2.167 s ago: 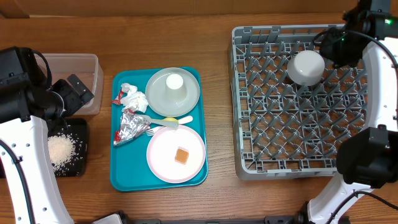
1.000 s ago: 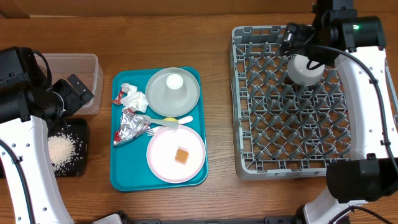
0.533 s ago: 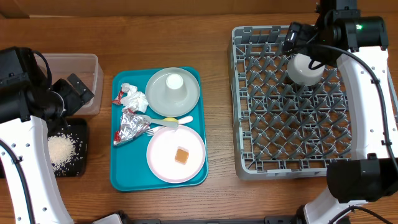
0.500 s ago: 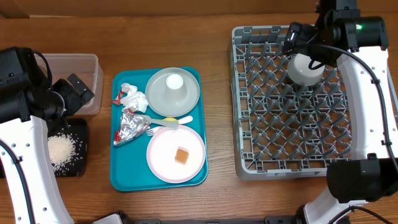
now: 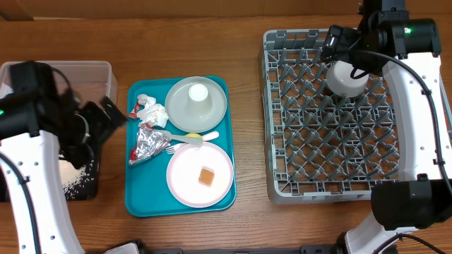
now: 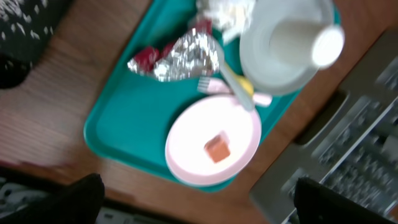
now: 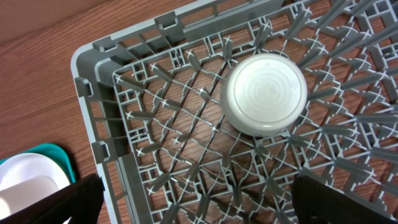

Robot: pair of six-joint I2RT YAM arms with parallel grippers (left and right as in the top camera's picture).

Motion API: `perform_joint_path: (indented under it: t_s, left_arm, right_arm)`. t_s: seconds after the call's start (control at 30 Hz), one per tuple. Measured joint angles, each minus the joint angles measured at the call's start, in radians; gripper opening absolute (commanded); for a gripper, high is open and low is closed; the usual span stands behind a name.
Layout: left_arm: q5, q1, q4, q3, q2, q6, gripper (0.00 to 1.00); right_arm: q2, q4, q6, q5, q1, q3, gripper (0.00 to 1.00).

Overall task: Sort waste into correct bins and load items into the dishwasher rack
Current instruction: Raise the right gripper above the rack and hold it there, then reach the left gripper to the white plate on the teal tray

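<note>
The left gripper hangs between the 2 bins and the teal tray, with its jaws spread wide and nothing between them. In its wrist view the gripper looks down on the tray.

On that tray the pale grey-green plate sits at the far end with the small white cup standing on it, narrow end up. The pinkish plate lies at the near end with 1 orange food cube in its middle. Between the 2 plates lie the yellow spoon and the pale fork. Left of the plates are a crumpled white napkin and crumpled foil. Red-and-white wrappers lie beside them, their print too small to read.

The clear tub stands at the far left. Just in front of it is the black tray, which holds loose rice, and the left arm partly covers both.

The big grey dishwasher rack fills the right side. 1 white bowl sits upside down on its pegs near the far edge. The right gripper hovers just beyond the bowl with its jaws released and empty. From its own camera the gripper is apart from the bowl.
</note>
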Motion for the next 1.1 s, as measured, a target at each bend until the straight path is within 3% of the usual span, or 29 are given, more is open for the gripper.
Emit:
perform_joint_path:
  t_s: [0.17, 0.47, 0.83, 1.1]
  left_arm:
    - [-0.022, -0.142, -0.023, -0.055, 0.0, 0.016, 1.0]
    - [-0.117, -0.358, 0.181, -0.313, 0.0, -0.007, 1.0]
    - [-0.173, -0.368, 0.331, -0.52, 0.0, -0.011, 1.0]
    - [-0.153, -0.367, 0.464, -0.694, 0.001, -0.011, 0.89]
  right_arm:
    - [0.0, 0.0, 0.0, 0.0, 0.0, 0.0, 1.0]
    - [0.0, 0.0, 0.0, 0.0, 0.0, 0.0, 1.0]
    - [0.0, 0.0, 0.0, 0.001, 0.0, 0.0, 1.0]
    - [0.0, 0.0, 0.0, 0.001, 0.0, 0.0, 1.0]
